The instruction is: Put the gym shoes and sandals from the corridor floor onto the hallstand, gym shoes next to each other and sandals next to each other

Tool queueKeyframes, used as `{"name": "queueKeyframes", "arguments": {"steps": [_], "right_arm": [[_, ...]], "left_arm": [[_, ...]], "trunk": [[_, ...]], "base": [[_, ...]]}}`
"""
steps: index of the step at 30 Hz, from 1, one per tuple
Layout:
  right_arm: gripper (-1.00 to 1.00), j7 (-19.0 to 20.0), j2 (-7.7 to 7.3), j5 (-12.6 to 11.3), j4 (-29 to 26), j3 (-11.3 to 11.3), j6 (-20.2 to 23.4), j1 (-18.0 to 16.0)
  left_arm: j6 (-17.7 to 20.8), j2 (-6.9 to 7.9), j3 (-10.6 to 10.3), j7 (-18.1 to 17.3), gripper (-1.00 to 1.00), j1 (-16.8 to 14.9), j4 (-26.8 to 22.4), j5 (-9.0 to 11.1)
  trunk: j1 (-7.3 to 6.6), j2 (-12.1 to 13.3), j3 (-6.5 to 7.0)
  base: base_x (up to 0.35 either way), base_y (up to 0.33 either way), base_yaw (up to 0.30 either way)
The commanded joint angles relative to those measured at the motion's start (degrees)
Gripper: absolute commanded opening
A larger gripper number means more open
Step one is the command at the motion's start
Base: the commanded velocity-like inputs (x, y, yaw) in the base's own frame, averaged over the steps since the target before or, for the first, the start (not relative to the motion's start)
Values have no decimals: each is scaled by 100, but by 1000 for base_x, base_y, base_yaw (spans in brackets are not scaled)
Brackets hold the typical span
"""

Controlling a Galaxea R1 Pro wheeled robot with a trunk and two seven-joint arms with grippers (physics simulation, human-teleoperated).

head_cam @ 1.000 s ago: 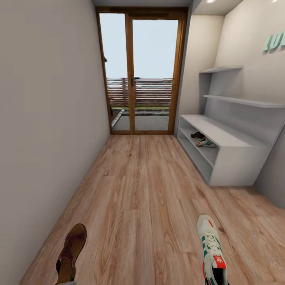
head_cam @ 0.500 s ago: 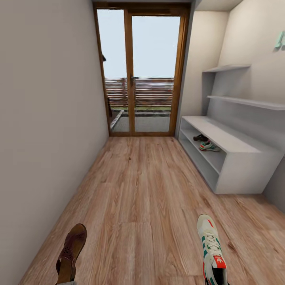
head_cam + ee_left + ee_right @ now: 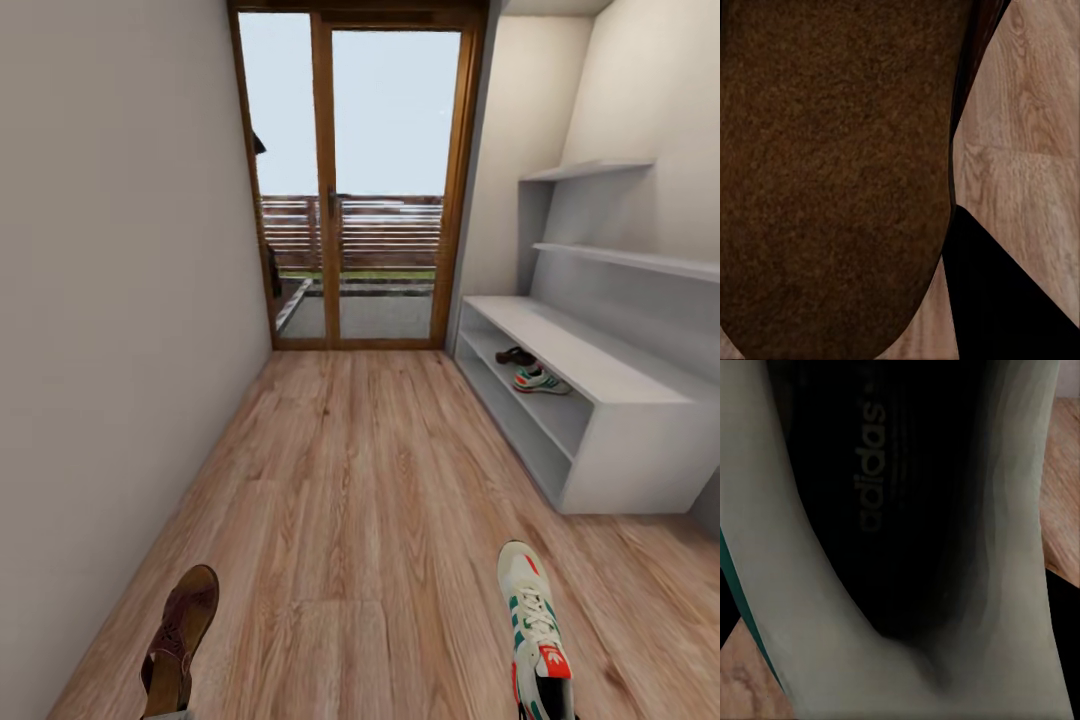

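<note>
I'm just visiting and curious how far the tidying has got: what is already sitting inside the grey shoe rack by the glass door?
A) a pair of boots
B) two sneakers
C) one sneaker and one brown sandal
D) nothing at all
C: in the head view, the upper open shelf of the shoe rack holds a white and green sneaker with a dark brown sandal just behind it, nearer the door.

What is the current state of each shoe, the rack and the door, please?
Sandal: carried low on the left, toe forward.
Gym shoe: carried low on the right, toe forward.
Second sandal: on the hallstand's upper shelf.
Second gym shoe: on that shelf, beside the sandal.
Hallstand: top bare.
Glass door: closed.
</note>
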Motion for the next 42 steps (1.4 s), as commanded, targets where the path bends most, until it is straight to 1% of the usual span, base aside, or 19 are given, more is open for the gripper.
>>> {"name": "queueKeyframes", "arguments": {"steps": [1,42], "right_arm": [[-100,-28,2,60,6,-25,-18,-5],[-100,-28,2,60,-3,-24,-18,-5]], "left_arm": [[-16,-1,52,-36,-100,-5,1,-36],[-25,-10,49,-36,-100,-5,1,-36]], "trunk": [[2,-2,-5],[2,-2,-5]], "base": [[337,0,0],[337,0,0]]}}
